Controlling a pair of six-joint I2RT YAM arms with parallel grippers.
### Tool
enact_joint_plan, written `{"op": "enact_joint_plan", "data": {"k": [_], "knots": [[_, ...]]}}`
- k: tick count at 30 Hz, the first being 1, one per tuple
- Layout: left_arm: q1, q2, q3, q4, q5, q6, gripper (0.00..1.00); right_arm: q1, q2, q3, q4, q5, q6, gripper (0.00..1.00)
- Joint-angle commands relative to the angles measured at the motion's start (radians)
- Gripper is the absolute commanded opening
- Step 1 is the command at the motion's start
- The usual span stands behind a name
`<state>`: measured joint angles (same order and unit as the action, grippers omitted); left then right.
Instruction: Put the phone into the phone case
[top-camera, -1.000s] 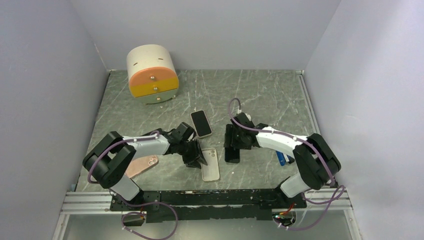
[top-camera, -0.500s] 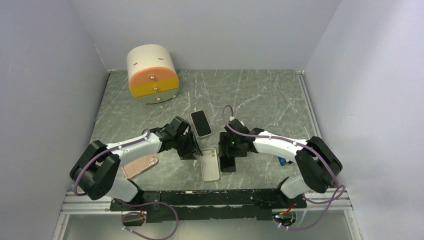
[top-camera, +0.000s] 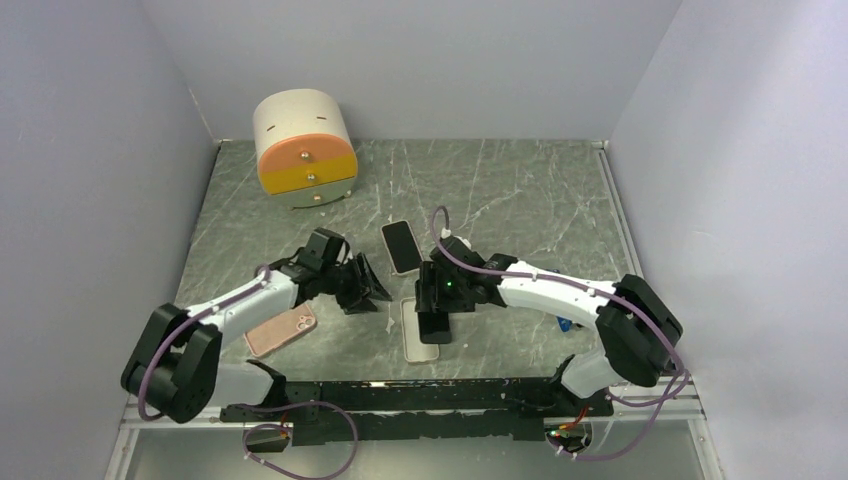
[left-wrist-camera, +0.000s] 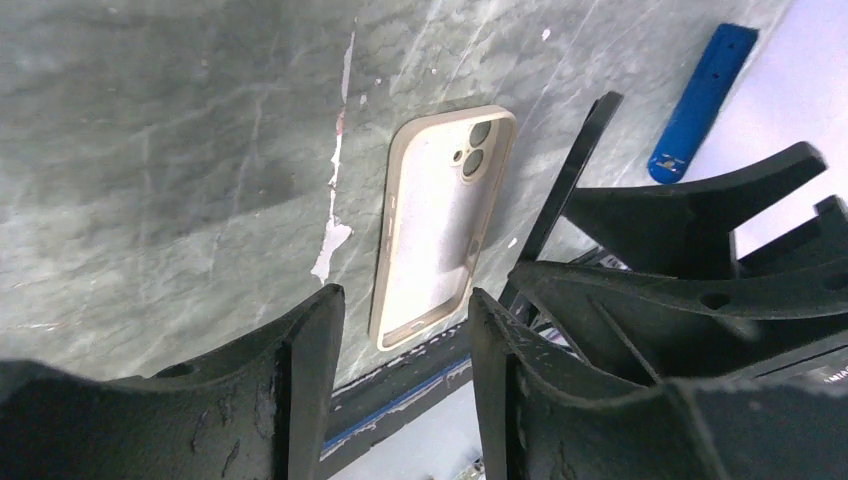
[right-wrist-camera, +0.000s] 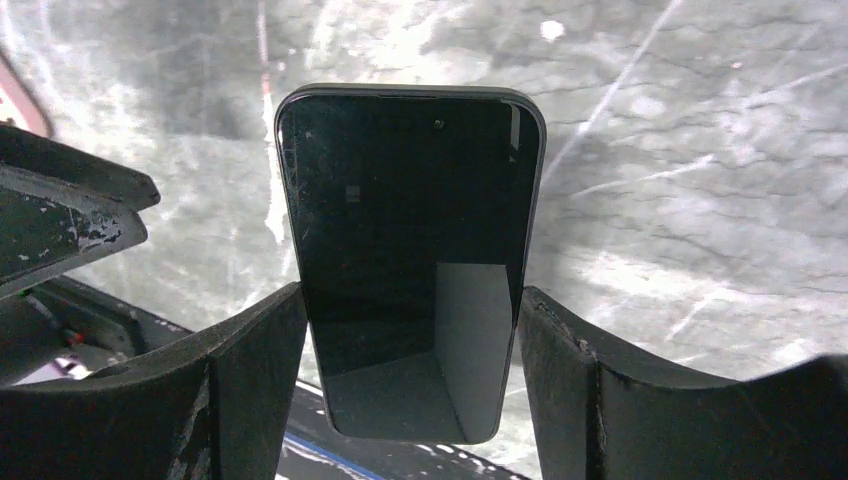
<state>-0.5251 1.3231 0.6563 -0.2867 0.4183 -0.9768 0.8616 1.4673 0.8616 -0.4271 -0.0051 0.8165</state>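
Note:
My right gripper (top-camera: 437, 318) is shut on a black phone (top-camera: 436, 310), gripping its long edges and holding it tilted over the near-centre of the table. The right wrist view shows the phone (right-wrist-camera: 410, 250) screen-up between my fingers (right-wrist-camera: 255, 370). The empty beige phone case (top-camera: 420, 345) lies flat, open side up, partly under the phone. In the left wrist view the case (left-wrist-camera: 440, 220) lies ahead, with the phone (left-wrist-camera: 565, 190) edge-on to its right. My left gripper (top-camera: 366, 284) is open and empty, just left of the case; its gripper (left-wrist-camera: 405, 370) frames the case ahead.
A second phone (top-camera: 402, 246) lies face up behind the case. A pink case (top-camera: 282, 330) lies at the near left. A blue object (top-camera: 565, 322) lies by the right arm. A round drawer unit (top-camera: 305, 148) stands at the back left.
My right gripper has carried the black phone leftward until it is over the beige case. My left gripper has drawn back to the left, away from the case.

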Motion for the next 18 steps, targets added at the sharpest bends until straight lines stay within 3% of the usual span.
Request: {"op": "enact_joint_plan", "data": {"k": [1, 6, 10, 18], "knots": [[0.052, -0.088, 0.007, -0.008, 0.071, 0.073, 0.57, 0.039, -0.017, 0.066, 0.034, 0.002, 0.082, 0.51], [0.064, -0.103, 0.107, -0.192, -0.008, 0.167, 0.71, 0.096, 0.022, 0.074, 0.050, 0.060, 0.139, 0.52], [0.068, -0.135, 0.098, -0.213, -0.030, 0.166, 0.84, 0.134, 0.063, 0.099, 0.052, 0.075, 0.159, 0.52], [0.119, -0.152, 0.048, -0.225, 0.014, 0.182, 0.82, 0.192, 0.131, 0.143, -0.007, 0.197, 0.162, 0.52]]}}
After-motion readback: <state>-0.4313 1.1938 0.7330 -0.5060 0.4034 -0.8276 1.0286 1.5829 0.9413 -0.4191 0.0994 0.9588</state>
